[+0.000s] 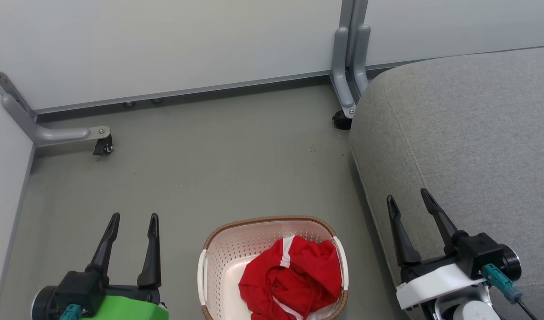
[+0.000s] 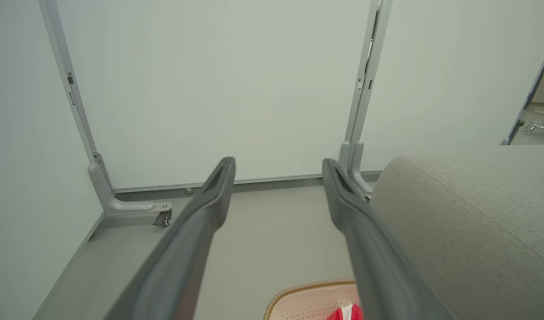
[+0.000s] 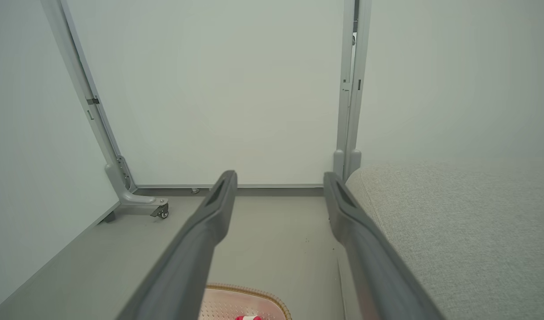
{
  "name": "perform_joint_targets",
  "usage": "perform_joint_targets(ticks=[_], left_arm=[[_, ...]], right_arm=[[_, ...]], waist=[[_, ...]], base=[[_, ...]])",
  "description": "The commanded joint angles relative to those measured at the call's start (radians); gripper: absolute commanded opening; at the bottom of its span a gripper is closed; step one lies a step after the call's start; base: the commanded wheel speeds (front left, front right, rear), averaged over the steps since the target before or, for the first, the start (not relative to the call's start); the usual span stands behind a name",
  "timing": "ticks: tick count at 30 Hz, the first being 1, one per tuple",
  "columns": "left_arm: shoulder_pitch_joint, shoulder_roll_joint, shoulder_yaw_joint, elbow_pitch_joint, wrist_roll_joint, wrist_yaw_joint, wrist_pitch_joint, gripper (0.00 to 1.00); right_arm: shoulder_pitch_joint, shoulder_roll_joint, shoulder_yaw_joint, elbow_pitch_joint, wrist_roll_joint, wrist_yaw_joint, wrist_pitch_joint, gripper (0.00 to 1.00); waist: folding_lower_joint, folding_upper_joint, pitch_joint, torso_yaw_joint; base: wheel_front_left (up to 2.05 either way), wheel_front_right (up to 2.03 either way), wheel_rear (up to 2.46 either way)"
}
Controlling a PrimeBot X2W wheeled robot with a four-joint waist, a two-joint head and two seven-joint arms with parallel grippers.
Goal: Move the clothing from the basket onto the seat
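Your left hand [image 1: 135, 218] hangs released and empty over the floor [image 1: 210, 169], beside the basket [image 1: 272, 220] where the red clothing [image 1: 294, 275] lies heaped, possibly two tangled pieces. Your right hand [image 1: 407, 196], also spread empty, hovers at the edge of the seat [image 1: 467, 133]. Pinch shallow and the thin fabric may slip or drag the basket.

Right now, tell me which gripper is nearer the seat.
Right. The right gripper hovers open at the edge of the seat; the left gripper hovers on the far side of the basket, over the floor, apart from the seat.
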State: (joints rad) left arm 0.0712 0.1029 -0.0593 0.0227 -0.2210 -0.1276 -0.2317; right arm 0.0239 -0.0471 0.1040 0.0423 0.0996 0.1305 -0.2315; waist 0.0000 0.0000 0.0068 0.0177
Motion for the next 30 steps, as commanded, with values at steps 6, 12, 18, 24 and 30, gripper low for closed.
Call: perform_joint_targets(ticks=[6,12,18,24,30], left_arm=[[0.018,0.01,-0.01,-0.012,0.06,-0.005,-0.018,1.0],[0.023,0.015,-0.022,-0.017,0.099,-0.005,-0.028,1.0],[0.029,0.022,-0.026,-0.015,0.122,-0.005,-0.034,1.0],[0.031,0.022,-0.027,-0.011,0.121,-0.005,-0.034,1.0],[0.034,0.022,-0.03,-0.009,0.112,-0.005,-0.034,1.0]], right_arm=[[0.014,-0.005,0.003,-0.017,-0.063,0.0,-0.018,1.0],[0.018,-0.005,0.005,-0.021,-0.1,0.0,-0.029,1.0],[0.019,-0.005,0.006,-0.024,-0.122,0.0,-0.034,1.0],[0.021,-0.005,0.006,-0.021,-0.115,0.0,-0.035,1.0],[0.021,-0.005,0.01,-0.018,-0.114,0.0,-0.034,1.0]], waist=[[0.0,0.0,0.0,0.001],[0.0,0.0,0.001,0.004],[0.0,0.0,0.001,0.009],[0.0,0.0,0.0,0.014],[0.0,0.0,-0.001,0.015]], base=[[0.0,0.0,0.0],[0.0,0.0,0.0],[0.0,0.0,0.0],[0.0,0.0,0.0],[0.0,0.0,0.0]])
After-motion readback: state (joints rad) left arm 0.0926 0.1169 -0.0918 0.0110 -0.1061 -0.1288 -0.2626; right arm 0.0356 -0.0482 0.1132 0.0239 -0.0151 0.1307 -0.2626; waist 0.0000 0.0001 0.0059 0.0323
